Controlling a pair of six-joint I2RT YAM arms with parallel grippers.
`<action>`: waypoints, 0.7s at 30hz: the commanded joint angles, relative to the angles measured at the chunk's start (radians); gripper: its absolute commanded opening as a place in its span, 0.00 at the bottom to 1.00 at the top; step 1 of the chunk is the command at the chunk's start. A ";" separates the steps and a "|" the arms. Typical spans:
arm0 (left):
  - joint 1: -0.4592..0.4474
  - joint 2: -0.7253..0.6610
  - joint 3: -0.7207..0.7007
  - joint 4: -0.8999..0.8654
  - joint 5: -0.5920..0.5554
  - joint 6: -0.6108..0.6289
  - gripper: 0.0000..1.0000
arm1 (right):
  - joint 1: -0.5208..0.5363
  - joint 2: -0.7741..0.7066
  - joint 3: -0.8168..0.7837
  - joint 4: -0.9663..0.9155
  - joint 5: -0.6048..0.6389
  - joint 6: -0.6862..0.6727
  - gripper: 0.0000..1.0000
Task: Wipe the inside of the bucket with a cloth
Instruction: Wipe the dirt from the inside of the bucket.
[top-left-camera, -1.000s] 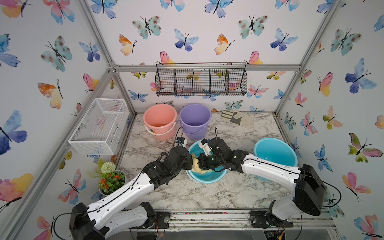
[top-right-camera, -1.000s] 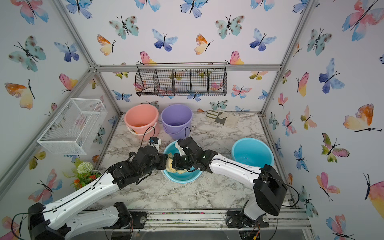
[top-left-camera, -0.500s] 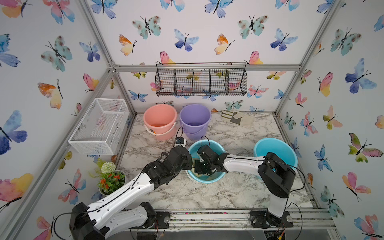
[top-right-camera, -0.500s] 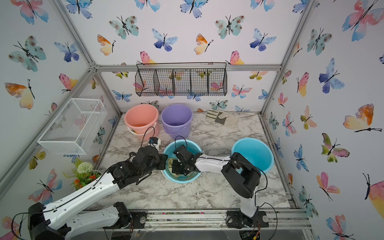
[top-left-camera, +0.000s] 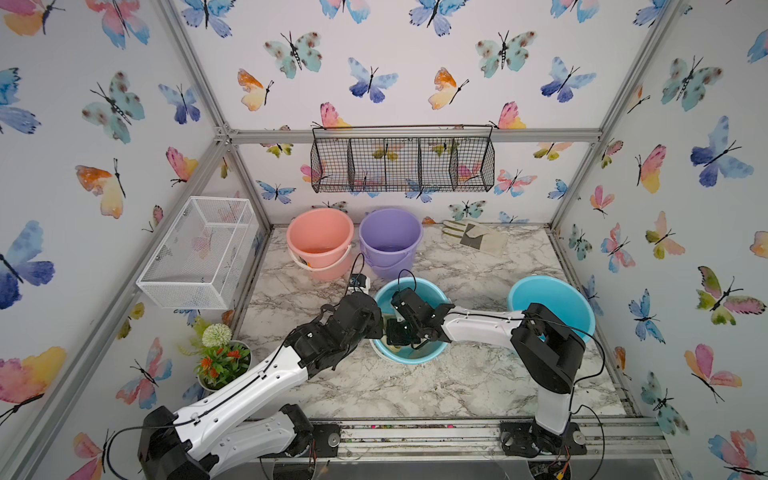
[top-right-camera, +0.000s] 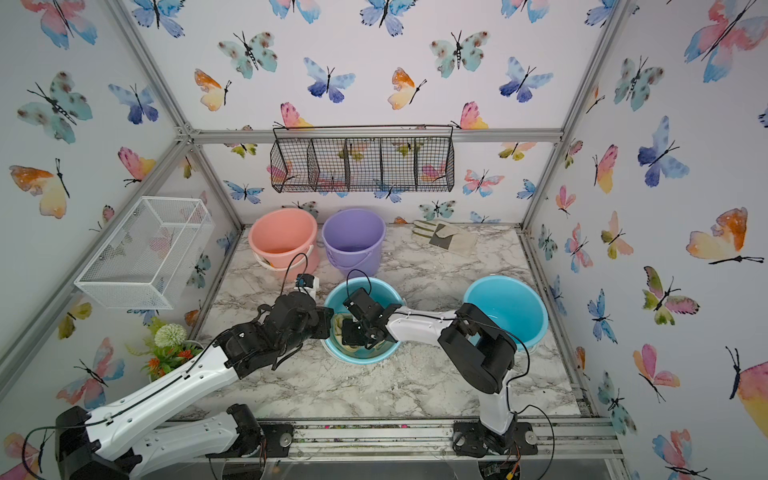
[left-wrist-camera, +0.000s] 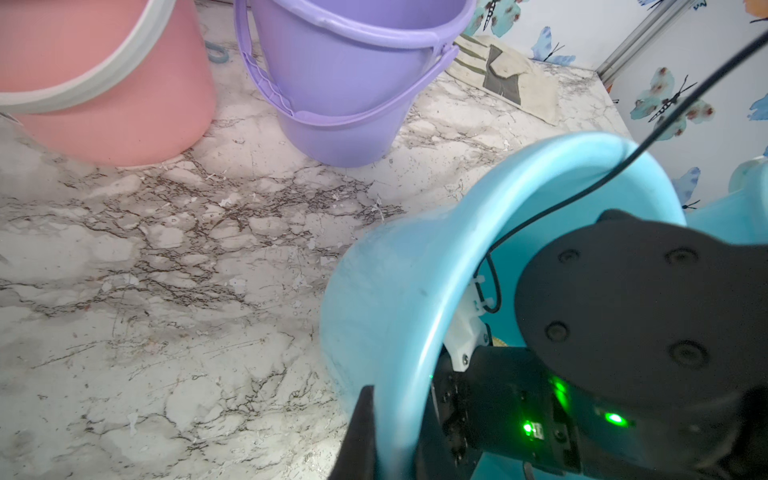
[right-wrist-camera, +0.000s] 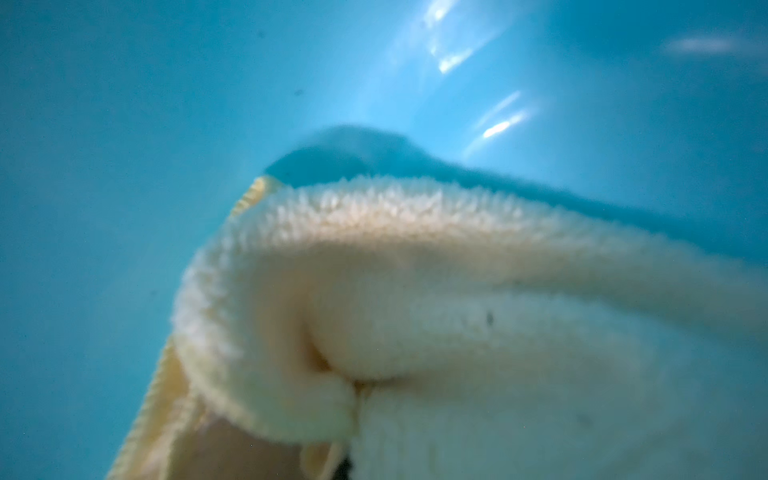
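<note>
On the marbled counter (top-left-camera: 415, 386), a pink bucket (top-left-camera: 320, 239) with a white handle and a purple bucket (top-left-camera: 390, 237) stand upright side by side near the back wall, with a pale work glove (top-left-camera: 473, 240) lying flat to their right. A larger light-blue tub (top-left-camera: 557, 296) stands at the counter's right edge. A black wire basket (top-left-camera: 402, 164) with compartments hangs on the butterfly-papered back wall, a white mesh basket (top-left-camera: 199, 253) juts from the left wall, and beneath it is a small potted plant (top-left-camera: 220, 359) with orange flowers.

One pink bucket (top-left-camera: 320, 232), one purple bucket (top-left-camera: 390, 232) and two blue buckets (top-left-camera: 419, 286) (top-left-camera: 552, 299) are sharing a table (top-left-camera: 415, 386) with two robot arms (top-left-camera: 249, 382) (top-left-camera: 478, 326), two wire baskets (top-left-camera: 401, 166) (top-left-camera: 199, 253), one cloth (right-wrist-camera: 457, 311), one glove (top-left-camera: 473, 239) and one potted plant (top-left-camera: 222, 357).
</note>
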 joint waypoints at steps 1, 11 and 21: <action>-0.010 -0.021 -0.006 0.070 0.043 -0.009 0.00 | 0.004 -0.092 -0.059 -0.009 0.023 -0.033 0.02; -0.010 0.015 0.014 0.075 0.070 -0.003 0.00 | 0.006 -0.365 -0.191 0.092 0.022 -0.278 0.02; -0.010 0.023 0.024 0.070 0.092 0.012 0.00 | 0.006 -0.486 -0.144 0.118 0.220 -1.033 0.02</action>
